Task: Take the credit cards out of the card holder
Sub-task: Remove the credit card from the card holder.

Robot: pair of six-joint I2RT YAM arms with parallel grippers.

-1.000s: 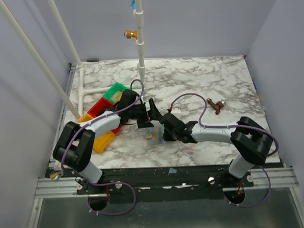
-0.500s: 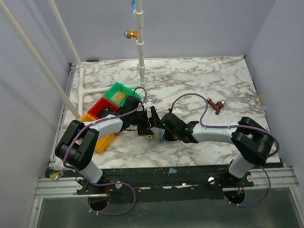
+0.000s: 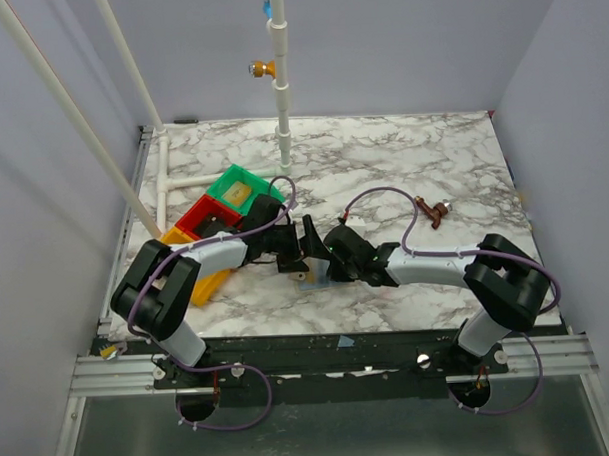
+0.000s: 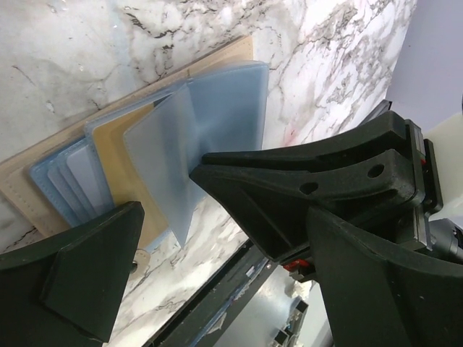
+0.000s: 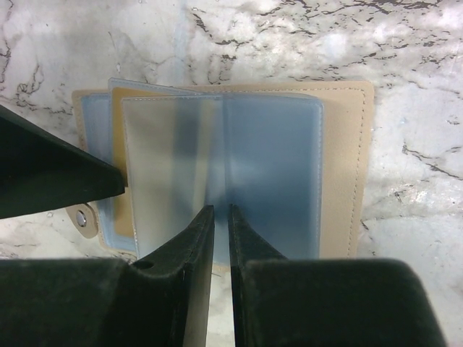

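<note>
The tan card holder [image 5: 349, 166] lies open on the marble, its grey-blue sleeves [image 5: 271, 173] fanned out. It also shows in the left wrist view [image 4: 217, 61] and the top view [image 3: 310, 280]. A tan-gold credit card [image 5: 120, 195] sits inside a sleeve, also seen in the left wrist view [image 4: 116, 148]. My right gripper [image 5: 218, 217] is shut on a lifted sleeve leaf at the holder's near edge. My left gripper [image 4: 239, 282] is open and hovers just over the holder's left side, with one finger [image 5: 51, 177] beside the sleeves. The two grippers meet in the top view [image 3: 305, 250].
Green [image 3: 235, 188], red [image 3: 206, 217] and orange [image 3: 202, 282] trays lie left of the holder, under the left arm. A white post [image 3: 282, 109] stands behind. A small brown object [image 3: 434, 213] lies at the right.
My left gripper has swung in and down towards the holder, close against my right gripper. The right gripper has stayed in place and holds the sleeve.
</note>
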